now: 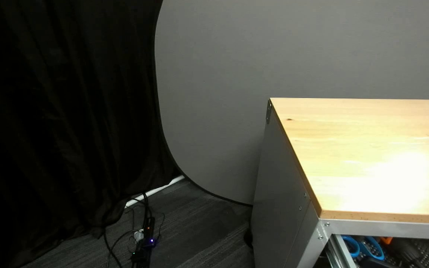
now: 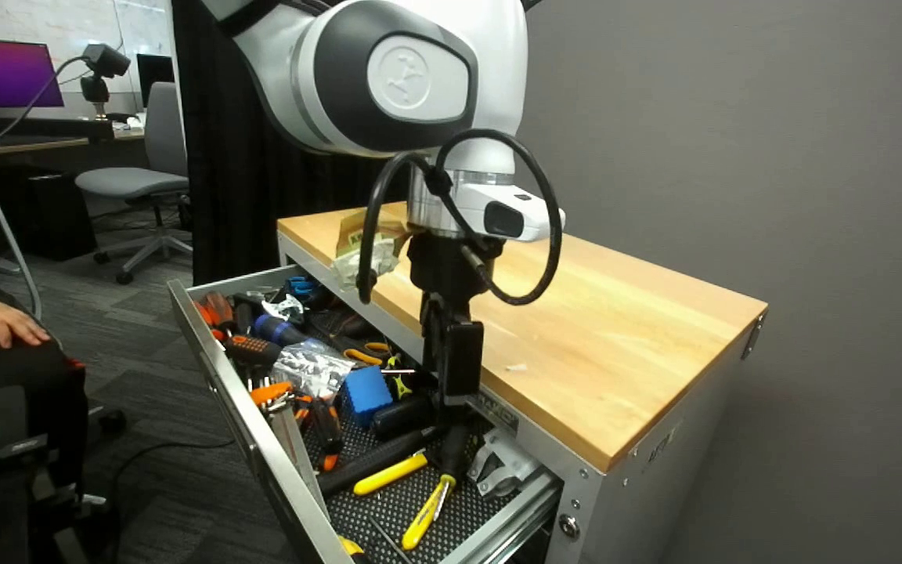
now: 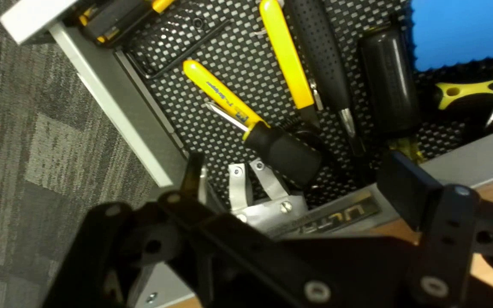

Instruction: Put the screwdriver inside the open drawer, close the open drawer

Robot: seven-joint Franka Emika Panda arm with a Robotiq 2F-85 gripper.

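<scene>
The gripper [image 3: 298, 171] hangs just off the front edge of the worktop [image 2: 615, 337], over the open drawer [image 3: 116, 109], nearer the corner above the lock [image 2: 568, 526] than the opposite front corner. Its fingers stand wide apart, holding nothing. The black-handled screwdriver [image 3: 287, 156] lies in the drawer near that same stretch of front edge, its bright shaft pointing away from the edge and close along a yellow tool [image 3: 227, 96] whose printed lettering seems to read "T-Stripper"; whether the two touch cannot be told. Directly under the worktop's front edge, the rail [image 3: 469, 164] carries a badge [image 3: 340, 216] on which "ULTR" can be made out in the wrist view; the remaining letters are unclear. Round the lock corner, a label [image 2: 661, 446] on the cabinet's grey side [image 2: 678, 493] has dark letters too small to read. In an exterior view the arm [image 2: 349, 86] shows an emblem [image 2: 404, 76] on its round cover. Beside the wrist, toward the far end of the front edge, a crumpled packet [image 2: 390, 235] bears print that is too small to read. A white scrap [image 2: 516, 366] lies on the wood close to the front edge. In both exterior views the drawer stands pulled out from under that edge.
</scene>
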